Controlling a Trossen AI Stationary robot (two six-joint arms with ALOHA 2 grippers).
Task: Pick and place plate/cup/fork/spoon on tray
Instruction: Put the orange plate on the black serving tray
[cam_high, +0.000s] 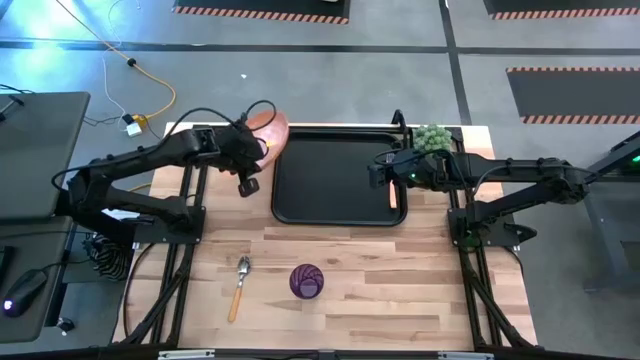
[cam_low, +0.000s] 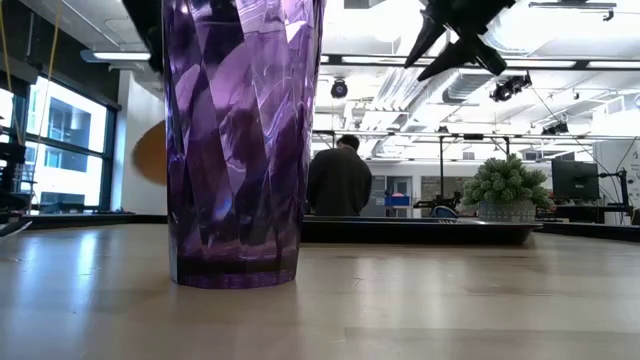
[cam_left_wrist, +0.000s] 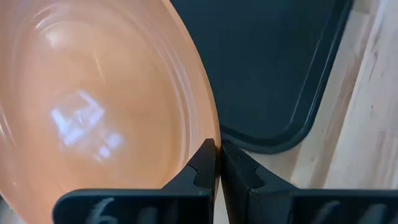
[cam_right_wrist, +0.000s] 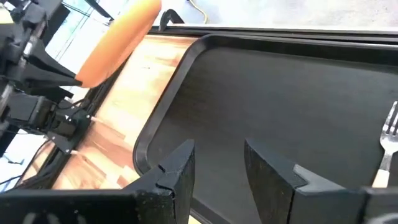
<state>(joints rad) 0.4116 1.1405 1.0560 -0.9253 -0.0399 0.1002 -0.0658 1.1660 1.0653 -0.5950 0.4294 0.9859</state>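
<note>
The cup (cam_low: 243, 140) fills the low view, standing on the table (cam_high: 400, 270) well in front of the tray (cam_high: 335, 180), with the spoon (cam_high: 240, 285) just beside it.

The tray is the landmark. It lies at the table's back, bare but for the fork (cam_right_wrist: 387, 149) along its right edge. The plate (cam_high: 268, 132) hangs tilted on edge just off the tray's back-left corner, above the table — the left gripper (cam_left_wrist: 217, 155) has its jaws clamped on the rim. The right gripper (cam_right_wrist: 217, 165) hovers over the tray's right part, beside the fork, jaws apart and holding nothing.

The step in hand looks like carrying the plate to the tray. The next move likely calls for swinging it right over the tray, levelling it, lowering and only then letting go — a tilted release could set it rolling.

From above, the left arm covers part of the plate. Whether the plate's lower edge touches anything, I cannot tell.
</note>
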